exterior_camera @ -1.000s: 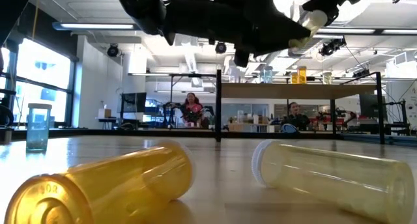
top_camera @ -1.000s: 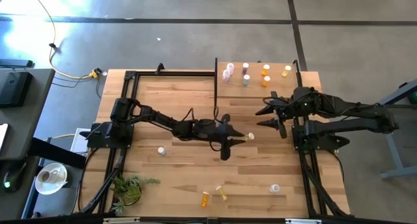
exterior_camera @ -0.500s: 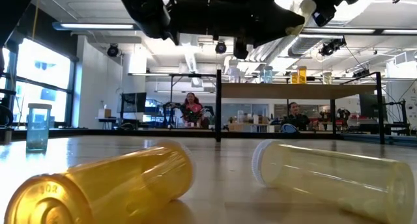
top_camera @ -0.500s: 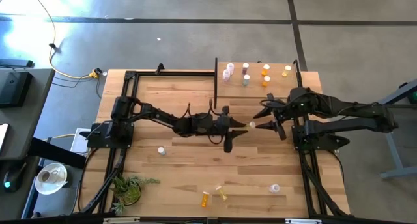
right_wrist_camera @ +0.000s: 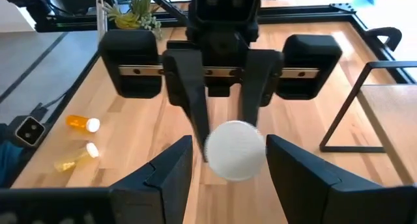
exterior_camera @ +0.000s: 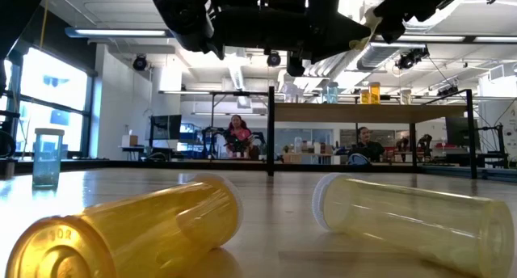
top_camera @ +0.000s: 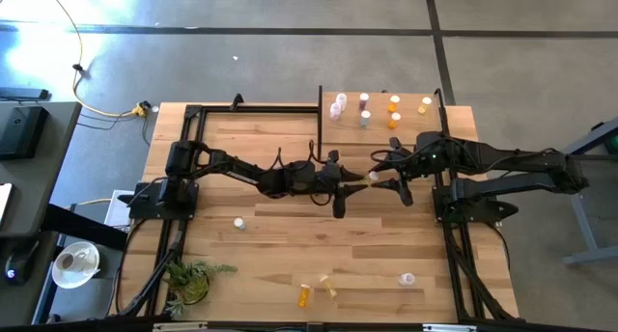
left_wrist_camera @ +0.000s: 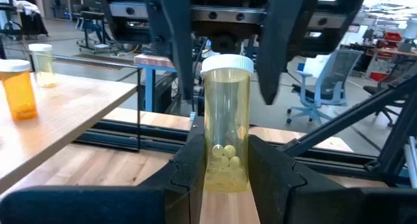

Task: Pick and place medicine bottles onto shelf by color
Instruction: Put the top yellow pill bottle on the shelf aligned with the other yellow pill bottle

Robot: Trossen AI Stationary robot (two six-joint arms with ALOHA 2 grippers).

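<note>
A pale yellow medicine bottle [left_wrist_camera: 226, 120] with a white cap [right_wrist_camera: 234, 149] hangs in the air above the table's middle, with my left gripper [left_wrist_camera: 225, 165] shut on it. My right gripper [top_camera: 384, 172] is open. Its two fingers [left_wrist_camera: 280, 48] stand on either side of the cap, with a gap on each side. The shelf [top_camera: 377, 139] at the far right carries pink [top_camera: 337, 106], grey-teal [top_camera: 364, 118], orange [top_camera: 393, 105] and yellow [top_camera: 425, 104] bottles, all standing upright. My left gripper pinches the bottle's bottom end [left_wrist_camera: 227, 175] between its two fingers. The fingers come level from the table's left. The bottle is lifted clear of the table, tilted cap end up, with its cap [top_camera: 373, 177] pointing at my right gripper.
Loose bottles lie near the table's front edge: orange [top_camera: 305, 294], yellow [top_camera: 328, 286] and clear [top_camera: 407, 279]. Another stands at the left [top_camera: 238, 222]. A green plant [top_camera: 188, 279] sits at the front left corner. A black post [top_camera: 320, 120] stands at the shelf's left edge.
My left gripper has swung toward the table's far edge with the bottle, which is tilted cap end up and clear of the table. My right gripper has moved toward the table's left, and its open fingers now stand around the bottle's cap.
</note>
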